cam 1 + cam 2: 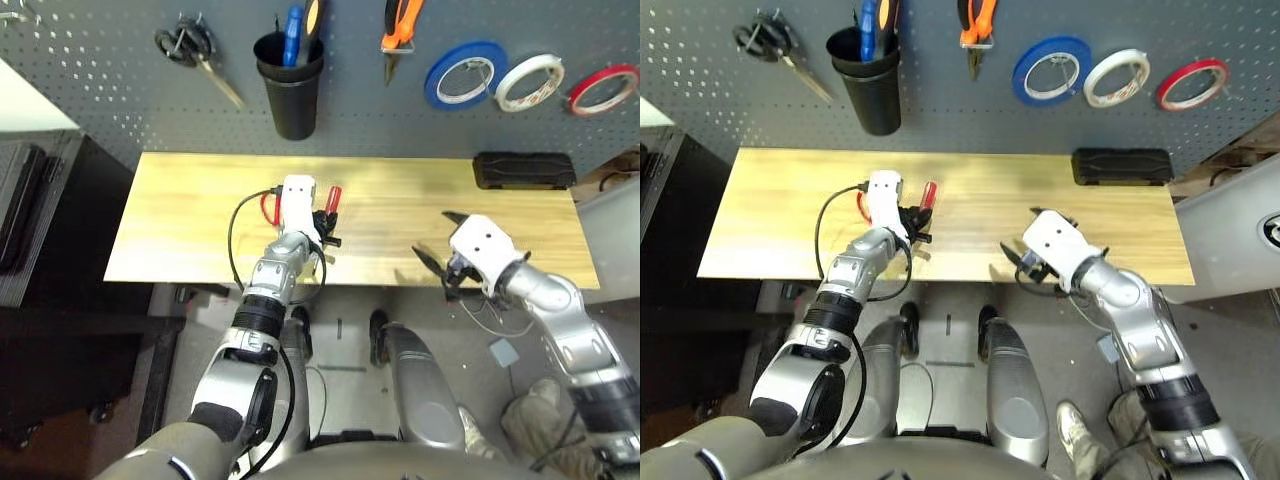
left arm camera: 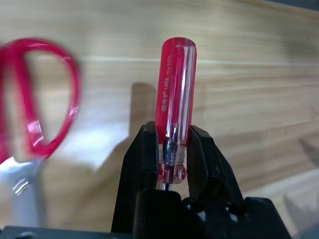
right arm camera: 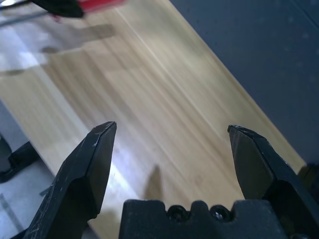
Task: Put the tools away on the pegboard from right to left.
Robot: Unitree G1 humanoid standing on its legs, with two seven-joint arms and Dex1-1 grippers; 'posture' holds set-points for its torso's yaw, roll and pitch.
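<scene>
My left gripper [image 2: 172,132] is shut on the slim red-handled screwdriver [image 2: 177,89], gripping it at the metal collar where handle meets shaft; the handle points away from the fingers. It hangs over the middle of the wooden table [image 1: 400,215]. Red-handled scissors [image 1: 268,207] lie just left of it. The pegboard [image 1: 100,70] carries the red tape ring [image 1: 603,90] at far right and the orange-and-black pliers [image 1: 400,30]. My right gripper [image 1: 440,238] stands open over the table's near right edge, nothing between its fingers.
A black cup holder [image 1: 290,85] with blue-handled items hangs on the board, black-handled scissors [image 1: 190,48] to its left. Blue [image 1: 465,75] and white [image 1: 530,82] tape rolls hang beside the red ring. A black case [image 1: 523,170] lies at the table's back right. A dark cabinet [image 1: 40,240] stands left.
</scene>
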